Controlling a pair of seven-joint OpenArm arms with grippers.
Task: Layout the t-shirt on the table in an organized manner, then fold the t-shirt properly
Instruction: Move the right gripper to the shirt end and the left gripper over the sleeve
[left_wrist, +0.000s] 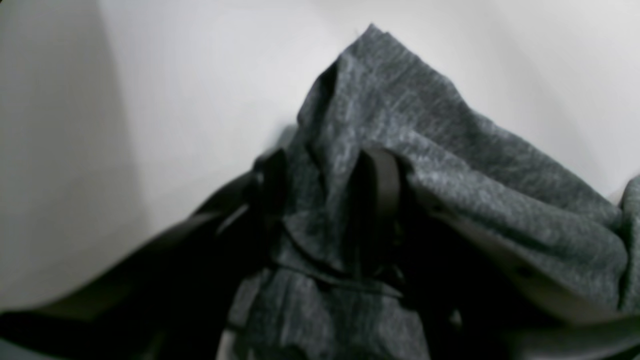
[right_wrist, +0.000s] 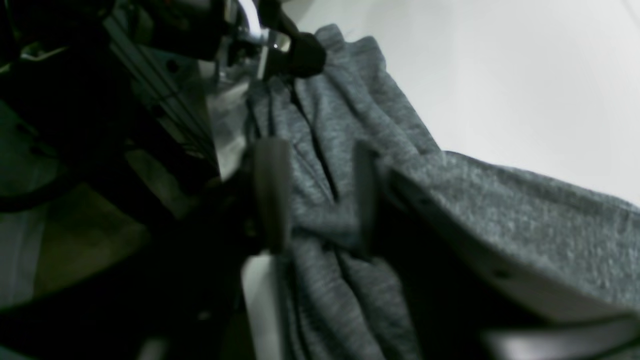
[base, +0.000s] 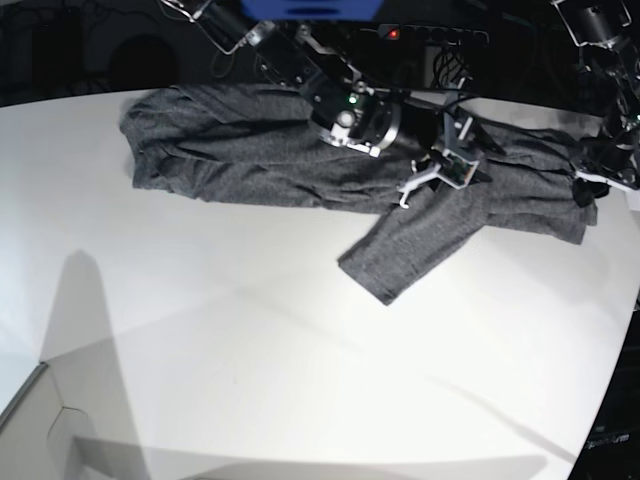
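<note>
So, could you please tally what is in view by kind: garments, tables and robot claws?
Garments: 1, the dark grey t-shirt.
Tables: 1, the white table.
Robot claws: 2, the left claw with grey fabric between its fingers, and the right claw over the cloth.
Total: 4.

A: Base view is unevenly bright on the white counter (base: 250, 380), with glare in the middle. Background past the far edge is near black. Long soft shadows run across the lower left of the counter; its edge bows, wide-angle distortion.

B: Wrist views?

A: Both are soft. Left wrist: t-shirt (left_wrist: 450, 165) knit is slightly blurred, near foreground is underexposed black, and there's a grey shadow band at left. Right wrist: left half is dark and murky, gripper fingers (right_wrist: 272, 195) are out of focus.
</note>
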